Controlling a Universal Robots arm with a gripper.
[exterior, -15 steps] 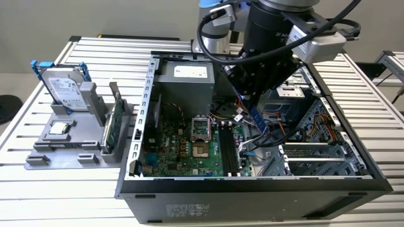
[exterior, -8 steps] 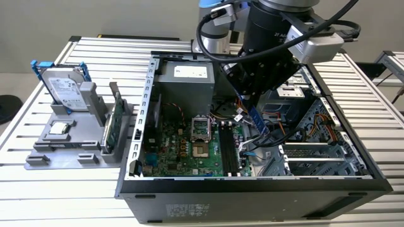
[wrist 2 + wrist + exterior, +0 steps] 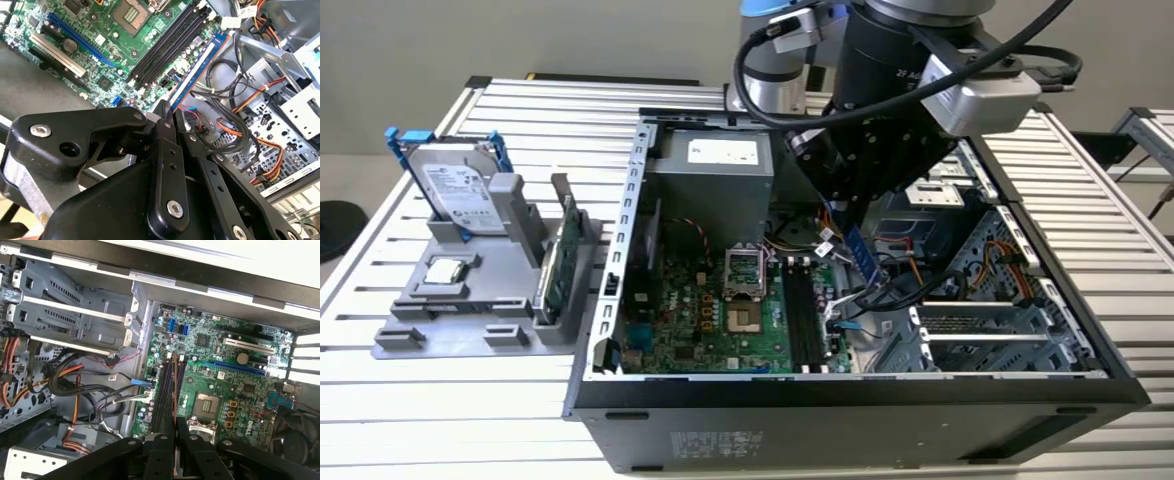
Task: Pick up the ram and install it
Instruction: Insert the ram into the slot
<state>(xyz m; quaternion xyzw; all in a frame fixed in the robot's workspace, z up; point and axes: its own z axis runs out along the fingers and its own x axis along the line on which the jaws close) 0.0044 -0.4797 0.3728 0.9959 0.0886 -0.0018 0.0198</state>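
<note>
My gripper (image 3: 854, 228) hangs inside the open computer case (image 3: 854, 385) and is shut on the ram (image 3: 863, 256), a long dark blue stick that points down from the fingers. In the second wrist view the ram (image 3: 197, 65) reaches out from my gripper (image 3: 167, 114) along the motherboard's edge, beside the black memory slots (image 3: 170, 42). The ram sits above the board, a little to the exterior view's right of the slots (image 3: 803, 312), and I cannot tell that it touches anything. In the first wrist view my gripper (image 3: 176, 434) points over the slots (image 3: 162, 395).
Orange and black cables (image 3: 914, 270) and a drive cage (image 3: 994, 330) crowd the case to the exterior view's right of the ram. The CPU socket (image 3: 744, 268) lies left of the slots. Outside the case, a grey fixture (image 3: 454, 305) holds a hard drive (image 3: 454, 185) and a green card (image 3: 558, 270).
</note>
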